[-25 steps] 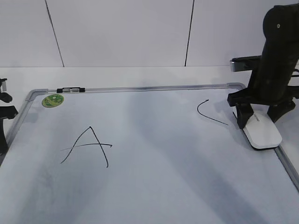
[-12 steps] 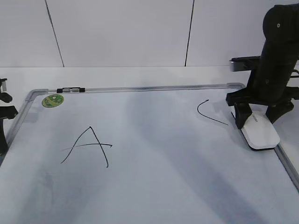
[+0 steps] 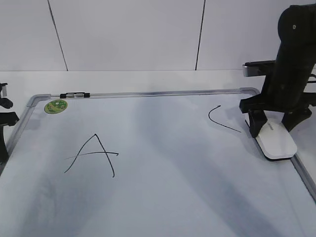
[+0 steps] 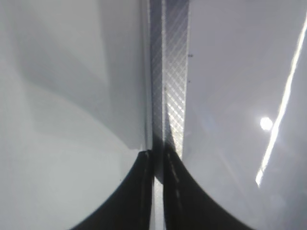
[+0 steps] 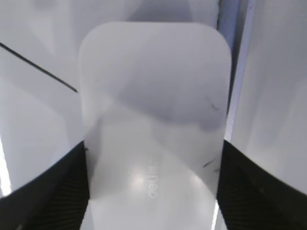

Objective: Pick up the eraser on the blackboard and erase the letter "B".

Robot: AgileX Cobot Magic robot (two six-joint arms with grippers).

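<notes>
The flat white rounded-rectangular plastic eraser (image 3: 276, 141) lies on the large white grey-framed blackboard (image 3: 163, 197), just inside its right frame rail and right of a curved black stroke (image 3: 222, 120). The right pincer (image 3: 273, 129) straddles it, a finger against each long side, probably to steer it flat. Its long axis runs along that rail. No "B" is visible. The left pincer (image 4: 157, 165) looks nearly closed, holding nothing.
</notes>
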